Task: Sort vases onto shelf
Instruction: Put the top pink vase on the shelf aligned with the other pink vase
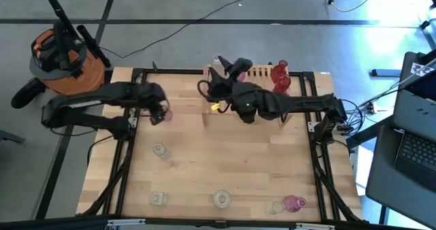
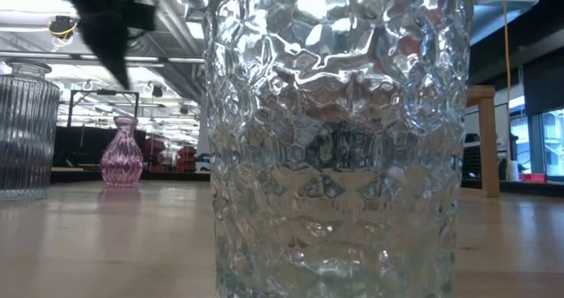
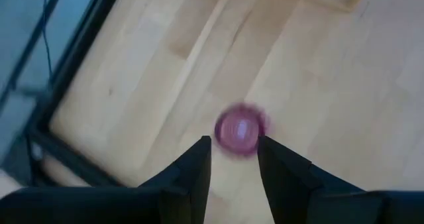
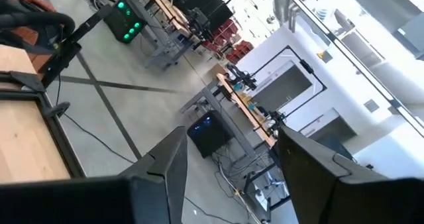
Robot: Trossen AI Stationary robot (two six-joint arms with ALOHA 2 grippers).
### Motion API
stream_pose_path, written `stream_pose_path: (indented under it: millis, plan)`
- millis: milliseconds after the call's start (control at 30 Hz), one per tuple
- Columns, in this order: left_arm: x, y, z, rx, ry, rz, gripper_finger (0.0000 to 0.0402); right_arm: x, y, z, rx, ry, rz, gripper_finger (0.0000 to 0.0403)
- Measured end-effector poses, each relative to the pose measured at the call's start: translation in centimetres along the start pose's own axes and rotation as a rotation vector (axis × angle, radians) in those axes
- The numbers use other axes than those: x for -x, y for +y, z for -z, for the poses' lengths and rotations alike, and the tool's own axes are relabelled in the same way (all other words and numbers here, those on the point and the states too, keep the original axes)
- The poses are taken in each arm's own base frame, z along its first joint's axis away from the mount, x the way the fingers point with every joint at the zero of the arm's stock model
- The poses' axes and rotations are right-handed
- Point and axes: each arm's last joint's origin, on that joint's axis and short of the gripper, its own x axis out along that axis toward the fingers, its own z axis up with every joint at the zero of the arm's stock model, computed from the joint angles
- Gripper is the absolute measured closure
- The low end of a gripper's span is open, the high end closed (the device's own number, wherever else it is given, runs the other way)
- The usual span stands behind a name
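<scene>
A pink vase point(image 2: 121, 152) stands on its base on the tabletop at the left. My left gripper point(image 1: 162, 113) hangs open above it. In the left wrist view the vase's mouth point(image 3: 240, 128) shows beyond the parted fingertips of that gripper point(image 3: 233, 159). The wooden shelf point(image 1: 262, 72) stands at the far middle and carries red vases point(image 1: 279, 77). My right gripper point(image 1: 223, 77) is raised level over the shelf's left end. It is open with nothing between its fingers point(image 4: 165, 164). Clear vases point(image 1: 159, 150) point(image 1: 222, 199) stand loose on the table.
Along the near edge stand a ribbed clear vase point(image 1: 158, 198), a clear one point(image 1: 275, 207) and another pink one point(image 1: 294, 203). The big clear vase point(image 2: 335, 139) fills the low view. An orange drum point(image 1: 65, 63) stands off the table's far left corner, and a laptop point(image 1: 415, 148) is at the right.
</scene>
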Motion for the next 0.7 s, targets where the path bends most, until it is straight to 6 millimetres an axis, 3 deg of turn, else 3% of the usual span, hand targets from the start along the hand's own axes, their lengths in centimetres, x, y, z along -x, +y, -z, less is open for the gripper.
stream_pose_path:
  millis: [133,367,533,700]
  plan:
    - [0.9,0.7,3.1,0.153,-0.088,0.051,0.0285,0.0,0.2,0.2,0.039,0.007,-0.019,0.0221]
    - [-1.3,0.8,7.6,0.333,-0.08,0.089,0.0285,-0.9,-0.1,0.6,0.062,0.02,-0.01,0.0221]
    - [-1.4,0.3,6.9,0.35,-0.14,0.226,0.0285,-1.4,-0.4,0.8,0.064,-0.002,-0.038,0.0221]
    - [-2.3,0.0,6.6,0.453,-0.063,0.213,0.028,-1.7,-0.4,0.9,0.07,0.004,-0.036,0.0221]
